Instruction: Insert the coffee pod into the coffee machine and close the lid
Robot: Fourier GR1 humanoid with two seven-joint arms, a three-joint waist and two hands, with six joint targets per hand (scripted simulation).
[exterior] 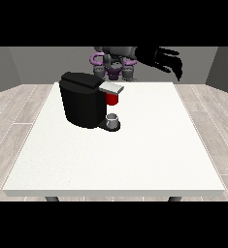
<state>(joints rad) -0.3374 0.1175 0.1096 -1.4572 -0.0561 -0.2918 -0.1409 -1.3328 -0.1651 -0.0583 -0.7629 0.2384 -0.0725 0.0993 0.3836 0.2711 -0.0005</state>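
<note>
Front view puts me across the white table (135, 160) from the robot (114, 65), which stands small at the far edge. A black coffee machine (81, 104) sits on the table toward the view's left, turned so its brewing head faces the open part of the table. Its grey lid (111, 87) lies nearly flat over a red part (112, 99) under the head; I take that red part for the pod holder or the pod itself, though I can't say which, and I see no separate coffee pod anywhere on the table. A small grey cup (113, 119) stands on the machine's base, right under the head, where it would catch the brew. The hand at the view's right (161, 59) hangs in the air above the table's far edge, well apart from the machine, with its fingers spread and drooping, relaxed and holding nothing. Another hand doesn't show at all. Judging from the flat lid and the idle hand up high, I'd say the job looks close to done, or the lid may only want a last press.
</note>
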